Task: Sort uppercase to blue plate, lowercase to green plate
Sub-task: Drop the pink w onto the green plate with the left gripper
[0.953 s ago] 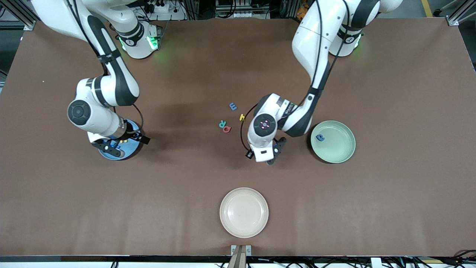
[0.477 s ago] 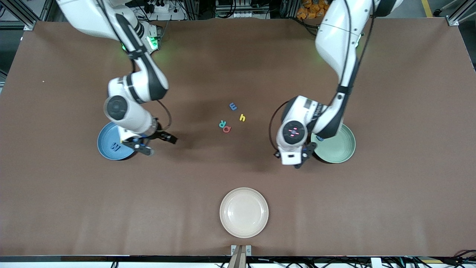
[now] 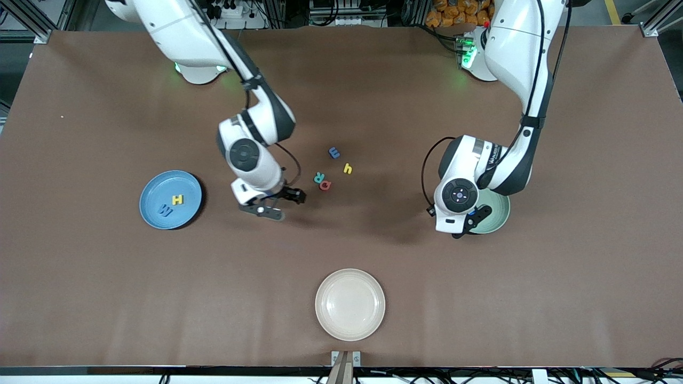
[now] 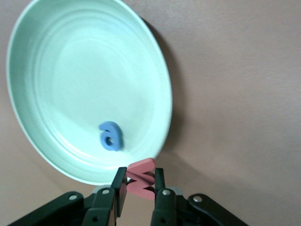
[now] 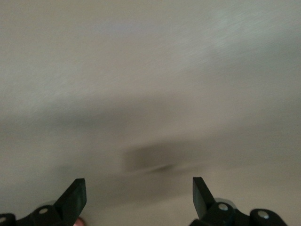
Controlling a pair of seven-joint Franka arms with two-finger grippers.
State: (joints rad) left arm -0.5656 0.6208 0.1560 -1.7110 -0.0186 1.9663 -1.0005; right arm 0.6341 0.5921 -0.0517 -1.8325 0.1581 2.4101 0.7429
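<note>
Jaws of the left gripper are clamped on the red w, which stands pinched between the fingers. That gripper hangs over the edge of the green plate, at the rim toward the right arm's end of the table. Blue a lies flat inside that plate, just past the held letter, apart from it.

Right gripper has its jaws spread wide, nothing between them, over bare table. Right wrist view shows only blurred table surface between its fingers.

Just beside the right gripper, toward the left arm's end: teal R and red Q, touching or nearly so. Yellow h near them, blue E-shaped letter a little farther from the front camera.

Blue plate sits toward the right arm's end, well apart from the right gripper; yellow H and blue M lie in it.

Cream plate sits near the front edge, well apart from both grippers.
</note>
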